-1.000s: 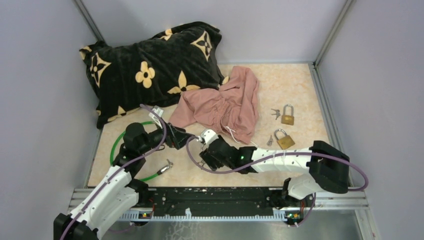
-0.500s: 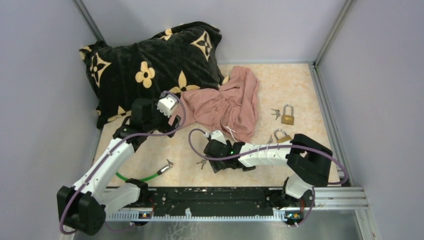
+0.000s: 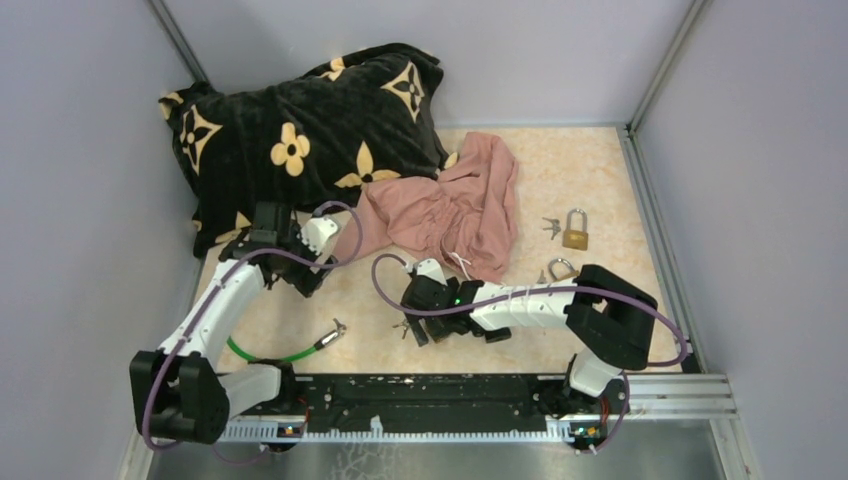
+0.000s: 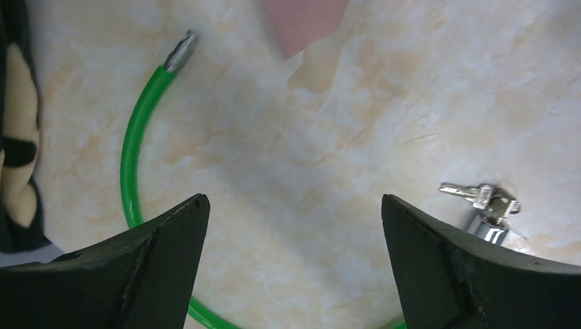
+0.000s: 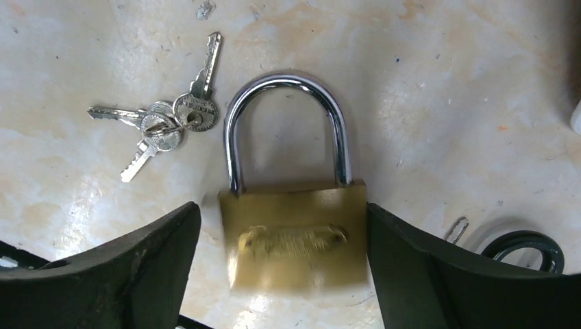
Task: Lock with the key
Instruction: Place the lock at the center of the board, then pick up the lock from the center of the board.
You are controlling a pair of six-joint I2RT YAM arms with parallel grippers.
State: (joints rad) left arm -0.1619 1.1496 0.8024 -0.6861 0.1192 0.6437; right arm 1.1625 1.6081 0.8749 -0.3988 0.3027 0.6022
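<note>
Gripper (image 5: 282, 205) on my right arm hangs open astride the padlock (image 5: 294, 240), shackle (image 5: 284, 79) pointing away from me, keys (image 5: 161, 127) just beside that shackle.

Top view: even, diffuse light from above, moderately bright. The arms (image 3: 520, 300) throw only soft, short shadows on the tabletop (image 3: 600, 170). Frame sharp throughout.

Right wrist view: white glare patches on the glossy surface. The padlock (image 5: 294, 240) has its brass body smeared by motion blur; the shackle and keys (image 5: 161, 127) are crisp, with a faint shackle shadow.

Left wrist view: pink cloth (image 4: 301, 20) soft, green cable (image 4: 128, 164) tip slightly blurred.
</note>
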